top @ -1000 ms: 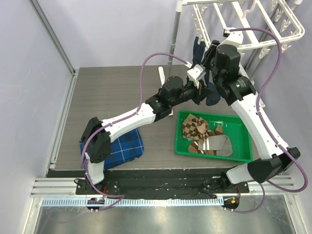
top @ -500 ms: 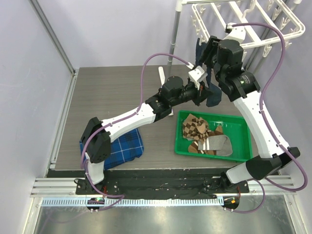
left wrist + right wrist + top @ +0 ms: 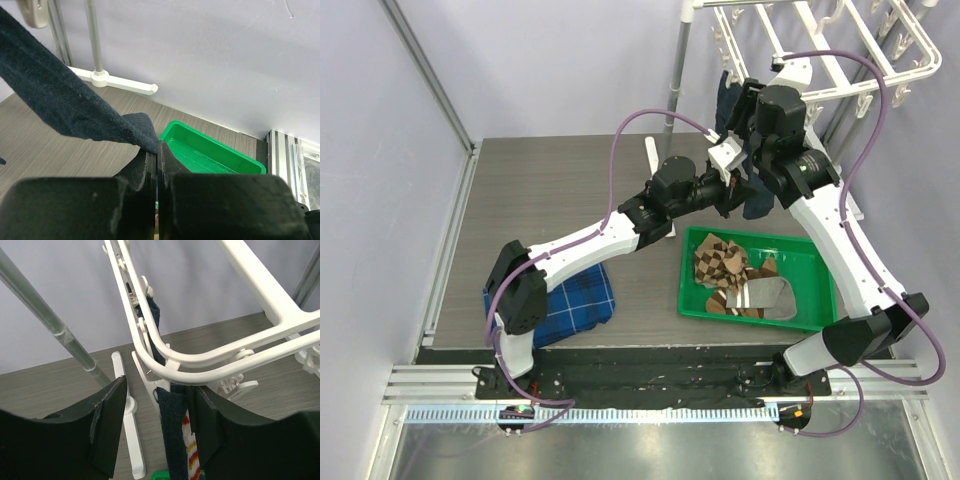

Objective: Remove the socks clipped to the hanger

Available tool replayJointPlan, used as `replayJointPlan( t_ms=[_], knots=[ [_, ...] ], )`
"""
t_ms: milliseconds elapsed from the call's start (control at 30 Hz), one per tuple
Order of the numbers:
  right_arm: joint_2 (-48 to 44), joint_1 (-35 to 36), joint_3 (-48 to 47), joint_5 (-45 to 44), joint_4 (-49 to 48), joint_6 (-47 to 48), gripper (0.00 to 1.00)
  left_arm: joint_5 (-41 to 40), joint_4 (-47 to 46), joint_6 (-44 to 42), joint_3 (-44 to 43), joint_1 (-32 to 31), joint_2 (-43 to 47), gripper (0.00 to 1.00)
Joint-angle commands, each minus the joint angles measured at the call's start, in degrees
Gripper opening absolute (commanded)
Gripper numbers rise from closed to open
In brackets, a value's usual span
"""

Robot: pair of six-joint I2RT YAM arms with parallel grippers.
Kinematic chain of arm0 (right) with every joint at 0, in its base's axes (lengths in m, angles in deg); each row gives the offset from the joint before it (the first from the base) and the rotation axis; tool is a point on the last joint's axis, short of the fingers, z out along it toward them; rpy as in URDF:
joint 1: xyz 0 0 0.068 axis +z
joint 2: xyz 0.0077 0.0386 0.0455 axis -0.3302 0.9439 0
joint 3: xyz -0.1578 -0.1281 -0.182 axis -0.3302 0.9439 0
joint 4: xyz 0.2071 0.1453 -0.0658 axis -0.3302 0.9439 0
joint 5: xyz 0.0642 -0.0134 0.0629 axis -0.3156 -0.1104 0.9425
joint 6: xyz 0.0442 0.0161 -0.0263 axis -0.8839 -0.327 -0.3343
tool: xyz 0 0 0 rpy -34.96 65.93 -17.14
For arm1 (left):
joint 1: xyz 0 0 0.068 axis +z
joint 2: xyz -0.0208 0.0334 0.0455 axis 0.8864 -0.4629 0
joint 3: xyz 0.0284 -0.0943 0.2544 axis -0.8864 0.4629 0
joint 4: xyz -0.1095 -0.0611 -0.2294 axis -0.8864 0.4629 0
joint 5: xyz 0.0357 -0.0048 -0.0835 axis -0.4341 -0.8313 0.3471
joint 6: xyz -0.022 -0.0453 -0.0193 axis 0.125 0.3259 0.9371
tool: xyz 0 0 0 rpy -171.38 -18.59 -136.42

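Observation:
A dark navy sock (image 3: 756,200) hangs from a clip under the near-left corner of the white hanger (image 3: 840,60). My left gripper (image 3: 738,190) is shut on the sock's lower end; the left wrist view shows the sock (image 3: 65,105) stretched taut up and to the left from my closed gripper (image 3: 157,150). My right gripper (image 3: 745,105) is open just under the hanger's corner. In the right wrist view, my right gripper (image 3: 157,390) straddles the sock's top (image 3: 175,425) and its clip (image 3: 150,380) below the hanger bars (image 3: 200,360). A white fabric with red and yellow stripes (image 3: 189,445) hangs beside the sock.
A green tray (image 3: 820,250) at the front right holds a brown argyle sock (image 3: 725,262), a striped brown one and a grey one (image 3: 770,295). A folded blue plaid cloth (image 3: 565,300) lies at the front left. The metal pole (image 3: 677,70) stands to the left of the hanger, its white foot (image 3: 120,82) on the table.
My right gripper has barely moved, still under the hanger's corner. The left arm has held still with the sock.

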Motion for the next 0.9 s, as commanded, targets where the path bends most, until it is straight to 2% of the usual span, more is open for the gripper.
replayJointPlan(
  t_ms=[0,67,100,167,200,267,533,633,667,733,767,833,867],
  knots=[
    [0.3,0.0,1.2,-5.2,-9.3,1.1,0.55,1.8,-2.3,-0.4,-1.2,-0.5,0.3,0.00],
    [0.1,-0.1,1.8,-7.1,-10.4,0.9,0.49,1.8,-2.5,-0.2,-1.2,-0.6,0.2,0.00],
    [-0.2,-0.1,2.2,-7.4,-11.7,1.0,0.37,1.6,-2.7,-0.2,-1.1,-0.6,0.1,0.00],
    [-0.5,0.0,2.9,-8.0,-12.7,1.4,0.26,1.6,-2.7,0.0,-1.1,-0.6,0.1,0.00],
    [-0.6,-0.1,2.9,-7.9,-13.0,1.4,0.13,1.6,-2.9,0.0,-0.9,-0.6,0.1,0.00],
    [-0.7,0.0,2.7,-7.6,-13.2,1.7,0.01,1.4,-3.0,0.2,-0.9,-0.6,-0.1,0.00],
    [-1.3,-0.1,-0.7,-4.6,-8.4,-0.8,0.01,-1.5,-3.9,-0.1,1.2,-0.5,-0.1,0.00],
    [-2.0,0.0,-2.0,-4.6,-6.8,-2.9,0.29,-1.0,-4.1,0.2,1.1,-0.6,-0.3,0.00],
    [-1.9,0.0,-2.1,-4.8,-6.5,-3.1,0.41,-0.9,-4.2,0.3,1.1,-0.6,-0.3,0.00],
    [-1.0,0.0,-3.0,-6.7,-6.3,-2.9,0.46,-0.7,-4.3,0.4,0.9,-0.6,-0.1,0.00],
    [-0.4,-0.1,-3.4,-7.4,-6.1,-2.3,0.36,-0.6,-4.3,0.4,0.8,-0.6,0.0,0.00],
    [1.4,-0.1,-5.0,-8.4,-5.5,-2.0,0.01,-0.4,-4.2,0.5,0.5,-0.5,0.1,0.00],
    [1.7,-0.1,-5.2,-8.4,-5.2,-1.7,0.01,-0.4,-4.1,0.5,0.5,-0.5,0.1,0.00]
  ],
)
